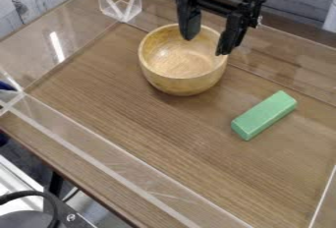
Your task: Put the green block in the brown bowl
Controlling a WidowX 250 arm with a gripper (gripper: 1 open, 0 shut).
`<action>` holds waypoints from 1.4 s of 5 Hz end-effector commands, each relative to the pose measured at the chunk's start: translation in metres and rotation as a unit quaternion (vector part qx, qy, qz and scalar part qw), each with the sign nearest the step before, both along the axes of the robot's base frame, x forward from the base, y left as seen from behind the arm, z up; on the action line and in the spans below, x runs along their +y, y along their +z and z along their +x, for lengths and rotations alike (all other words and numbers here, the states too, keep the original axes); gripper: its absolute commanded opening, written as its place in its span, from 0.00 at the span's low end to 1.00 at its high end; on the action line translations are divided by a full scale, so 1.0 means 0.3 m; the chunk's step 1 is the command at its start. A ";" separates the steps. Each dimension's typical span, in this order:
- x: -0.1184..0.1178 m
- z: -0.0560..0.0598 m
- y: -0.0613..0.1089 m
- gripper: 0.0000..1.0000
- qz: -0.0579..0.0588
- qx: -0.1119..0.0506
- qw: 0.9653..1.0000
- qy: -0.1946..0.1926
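Observation:
The green block (264, 115) lies flat on the wooden table at the right, its long side running diagonally. The brown bowl (183, 61) stands left of it near the table's middle, and its pale inside holds nothing. My gripper (211, 33) hangs pointing down above the bowl's far right rim. Its two black fingers stand wide apart and open, with nothing between them. The block is well clear of the gripper, lower right of it.
A low clear plastic wall (79, 139) runs round the table (132, 124). A clear plastic corner piece (121, 4) stands at the back left. Black equipment (39, 210) shows below the table's front edge.

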State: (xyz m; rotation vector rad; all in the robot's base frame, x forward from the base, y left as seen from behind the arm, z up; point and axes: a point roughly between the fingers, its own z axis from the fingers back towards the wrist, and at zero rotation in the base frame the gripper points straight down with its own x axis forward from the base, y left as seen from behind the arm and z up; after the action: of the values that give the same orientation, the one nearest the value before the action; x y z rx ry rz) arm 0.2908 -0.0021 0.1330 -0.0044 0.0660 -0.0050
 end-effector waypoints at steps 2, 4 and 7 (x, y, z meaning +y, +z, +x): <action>-0.082 -0.018 -0.063 1.00 -0.002 0.014 0.999 -0.052; -0.183 -0.011 -0.153 1.00 -0.005 0.017 0.993 -0.118; -0.257 0.032 -0.280 1.00 -0.004 0.021 0.986 -0.165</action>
State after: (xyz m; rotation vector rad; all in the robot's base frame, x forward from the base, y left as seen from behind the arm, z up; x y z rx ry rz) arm 0.2883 -0.0747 0.0332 0.0018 0.1761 -0.3296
